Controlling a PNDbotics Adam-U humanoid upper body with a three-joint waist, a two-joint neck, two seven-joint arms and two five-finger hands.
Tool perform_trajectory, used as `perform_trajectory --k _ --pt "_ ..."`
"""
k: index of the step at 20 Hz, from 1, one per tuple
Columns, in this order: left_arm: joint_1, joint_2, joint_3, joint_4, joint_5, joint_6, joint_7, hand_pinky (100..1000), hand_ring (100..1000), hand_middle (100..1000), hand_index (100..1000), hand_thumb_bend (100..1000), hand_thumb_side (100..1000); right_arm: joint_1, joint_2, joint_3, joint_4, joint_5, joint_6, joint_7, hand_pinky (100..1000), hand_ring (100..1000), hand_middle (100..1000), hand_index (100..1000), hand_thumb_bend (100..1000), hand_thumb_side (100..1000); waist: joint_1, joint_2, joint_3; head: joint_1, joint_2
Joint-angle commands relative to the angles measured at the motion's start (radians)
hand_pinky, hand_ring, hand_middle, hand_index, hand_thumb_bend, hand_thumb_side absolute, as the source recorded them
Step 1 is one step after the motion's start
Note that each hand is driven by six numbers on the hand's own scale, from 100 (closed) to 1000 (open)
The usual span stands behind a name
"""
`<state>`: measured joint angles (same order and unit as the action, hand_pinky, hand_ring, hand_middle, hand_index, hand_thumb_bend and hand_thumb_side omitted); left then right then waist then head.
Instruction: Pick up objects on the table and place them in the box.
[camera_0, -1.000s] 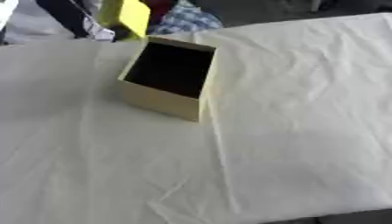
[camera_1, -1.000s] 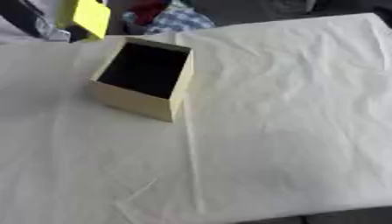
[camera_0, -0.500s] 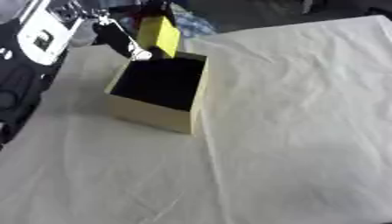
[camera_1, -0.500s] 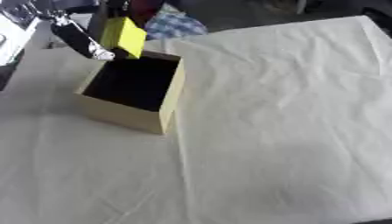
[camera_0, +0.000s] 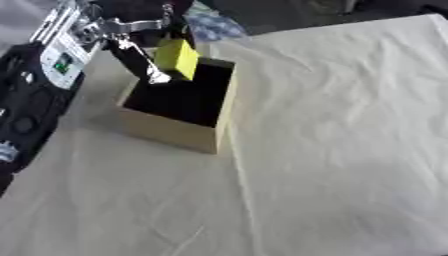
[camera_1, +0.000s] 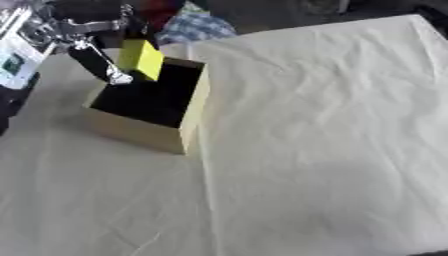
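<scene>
Fingers (camera_0: 138, 56) of the left hand (camera_0: 131, 37) are seen pinched on a yellow block (camera_0: 178, 58), which is held just over the far rim of the open cardboard box (camera_0: 179, 131), its dark opening lying directly below them. The box is set on a cream cloth (camera_0: 341, 150) spread over the worktop. For a clean release, the block would best be brought further over the middle of the opening and lowered before being let go, so that the rim is not struck. The right hand is not shown.
</scene>
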<state>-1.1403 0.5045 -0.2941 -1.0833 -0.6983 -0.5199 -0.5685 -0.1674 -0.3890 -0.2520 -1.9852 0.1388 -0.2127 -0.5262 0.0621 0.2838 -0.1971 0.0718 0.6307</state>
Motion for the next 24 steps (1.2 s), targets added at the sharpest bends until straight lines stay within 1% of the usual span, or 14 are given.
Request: perform_trajectory --k 1,4,6,10,11,13,16,19,20,22,23,24 --pt "-0.011 0.006 -0.001 0.006 -0.032 -0.024 -0.001 592 634 555 628 100 201 -0.006 -0.021 -0.008 -0.015 -0.003 -0.002 -0.001 590 655 529 696 100 913 -0.003 -0.016 -0.002 0.000 0.004" --pt "-0.003 -0.002 -0.008 0.020 -0.054 -0.038 0.002 627 677 591 648 100 206 -0.007 -0.024 -0.009 -0.015 -0.001 -0.003 -0.002 590 655 529 697 100 912 -0.002 -0.015 -0.003 -0.002 0.006" --pt "0.002 -0.005 -0.011 0.028 -0.077 -0.050 0.009 642 700 615 674 122 208 -0.008 -0.026 -0.009 -0.015 -0.001 -0.003 -0.003 590 655 529 697 100 912 -0.002 -0.015 -0.004 -0.003 0.008" --pt "0.006 -0.009 -0.016 0.034 -0.136 -0.076 0.035 691 763 701 754 279 232 -0.009 -0.025 -0.009 -0.015 -0.002 -0.003 -0.003 590 655 529 696 100 913 -0.001 -0.015 -0.004 -0.006 0.009" --pt "0.007 -0.009 -0.017 0.034 -0.155 -0.081 0.041 721 795 746 796 338 253 -0.009 -0.024 -0.009 -0.015 -0.002 -0.003 -0.003 590 655 529 696 100 913 -0.001 -0.015 -0.004 -0.007 0.011" --pt "0.008 -0.009 -0.018 0.035 -0.193 -0.089 0.053 740 817 777 826 369 268 -0.008 -0.024 -0.010 -0.015 -0.002 -0.003 -0.004 590 655 529 696 100 912 -0.001 -0.016 -0.004 -0.007 0.013" --pt "0.010 -0.011 -0.014 0.035 -0.219 -0.100 0.070 740 817 778 829 332 264 -0.006 -0.023 -0.010 -0.015 -0.002 -0.002 -0.004 590 655 528 696 100 914 -0.001 -0.017 -0.002 -0.009 0.017" --pt "0.009 -0.010 -0.006 0.031 -0.208 -0.100 0.076 751 831 809 857 299 340 -0.005 -0.022 -0.009 -0.015 -0.003 0.000 -0.003 590 655 528 696 100 913 -0.002 -0.020 0.001 -0.010 0.020" --pt "0.009 -0.009 -0.004 0.028 -0.201 -0.099 0.076 752 835 817 863 306 327 -0.004 -0.022 -0.009 -0.015 -0.003 0.000 -0.003 590 655 528 696 100 913 -0.002 -0.021 0.002 -0.011 0.021" --pt "0.009 -0.005 -0.002 0.020 -0.191 -0.094 0.074 761 843 827 872 320 338 -0.002 -0.022 -0.010 -0.015 -0.002 0.001 -0.003 590 655 528 696 100 913 -0.003 -0.024 0.003 -0.011 0.022" --pt "0.009 -0.003 -0.002 0.015 -0.187 -0.091 0.072 762 844 826 872 313 340 -0.001 -0.022 -0.010 -0.015 -0.002 0.002 -0.003 589 655 528 696 100 913 -0.003 -0.025 0.005 -0.011 0.023" --pt "0.009 -0.001 -0.001 0.010 -0.181 -0.089 0.070 758 841 818 865 298 323 0.000 -0.022 -0.010 -0.015 -0.002 0.002 -0.002 590 656 528 696 100 913 -0.003 -0.027 0.006 -0.012 0.024"
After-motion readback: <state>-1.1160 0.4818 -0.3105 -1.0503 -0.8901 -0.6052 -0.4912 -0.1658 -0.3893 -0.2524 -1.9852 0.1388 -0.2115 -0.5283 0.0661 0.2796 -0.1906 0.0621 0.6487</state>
